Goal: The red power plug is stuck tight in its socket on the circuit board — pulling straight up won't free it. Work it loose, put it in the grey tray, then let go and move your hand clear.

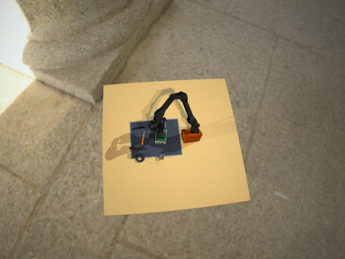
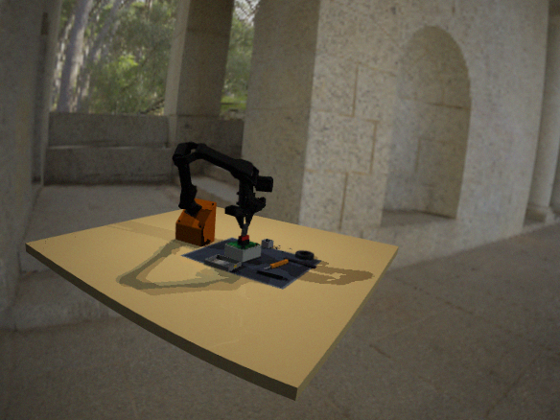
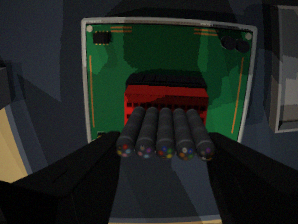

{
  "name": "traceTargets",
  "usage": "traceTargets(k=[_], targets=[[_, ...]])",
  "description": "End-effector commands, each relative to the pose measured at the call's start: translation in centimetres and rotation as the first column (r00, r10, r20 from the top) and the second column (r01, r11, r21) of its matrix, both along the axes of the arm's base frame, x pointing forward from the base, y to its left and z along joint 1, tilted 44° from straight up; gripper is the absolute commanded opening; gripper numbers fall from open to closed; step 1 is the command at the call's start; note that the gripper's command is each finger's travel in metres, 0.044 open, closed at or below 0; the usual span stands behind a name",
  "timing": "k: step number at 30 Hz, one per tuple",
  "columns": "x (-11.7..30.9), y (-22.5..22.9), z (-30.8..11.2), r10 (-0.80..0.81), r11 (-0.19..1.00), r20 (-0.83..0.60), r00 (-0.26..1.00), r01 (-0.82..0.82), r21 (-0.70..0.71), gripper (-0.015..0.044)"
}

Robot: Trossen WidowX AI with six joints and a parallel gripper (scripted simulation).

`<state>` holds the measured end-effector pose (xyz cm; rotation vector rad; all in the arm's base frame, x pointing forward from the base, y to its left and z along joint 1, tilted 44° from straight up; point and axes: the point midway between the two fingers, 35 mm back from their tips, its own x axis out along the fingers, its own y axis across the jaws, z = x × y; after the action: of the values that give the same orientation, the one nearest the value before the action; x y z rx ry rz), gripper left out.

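Observation:
The red power plug [image 2: 244, 238] [image 3: 165, 94] stands at the black socket [image 2: 244, 243] [image 3: 167, 79] on the green circuit board [image 1: 161, 140] [image 2: 235, 244] [image 3: 107, 65]. Several grey cables [image 3: 165, 131] rise from the plug toward the wrist camera. My gripper [image 2: 245, 233] [image 3: 164, 143] points down over the board and is shut on the plug, one finger on each side. The fingers and cables hide part of the plug, and how deep it sits in the socket cannot be told. The grey tray [image 2: 207, 262] [image 3: 273, 100] lies beside the board, at the right edge of the wrist view.
A blue mat [image 1: 174, 148] lies under the board. It also bears an orange-handled tool [image 1: 143, 139] [image 2: 279, 264] and thin dark tools [image 1: 137, 148] [image 2: 271, 275]. A black ring [image 1: 136, 158] and a small grey block [image 1: 160, 156] [image 2: 268, 244] lie at its edge. The arm's orange base [image 1: 192, 137] [image 2: 196, 233] stands beside the mat.

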<state>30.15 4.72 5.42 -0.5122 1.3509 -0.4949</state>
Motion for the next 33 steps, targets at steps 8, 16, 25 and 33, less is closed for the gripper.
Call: traceTargets(k=[8, 16, 25, 33], targets=[[-0.2, 1.3, 0.6, -0.003, 0.996, 0.023, 1.0, 0.005, -0.089, 0.0], [-0.3, 1.8, 1.1, -0.003, 0.996, 0.022, 1.0, 0.005, -0.089, 0.0], [0.1, 0.2, -0.6, -0.003, 0.996, 0.023, 1.0, 0.005, -0.09, 0.0], [0.1, 0.2, -0.6, -0.003, 0.996, 0.023, 1.0, 0.005, -0.09, 0.021]])
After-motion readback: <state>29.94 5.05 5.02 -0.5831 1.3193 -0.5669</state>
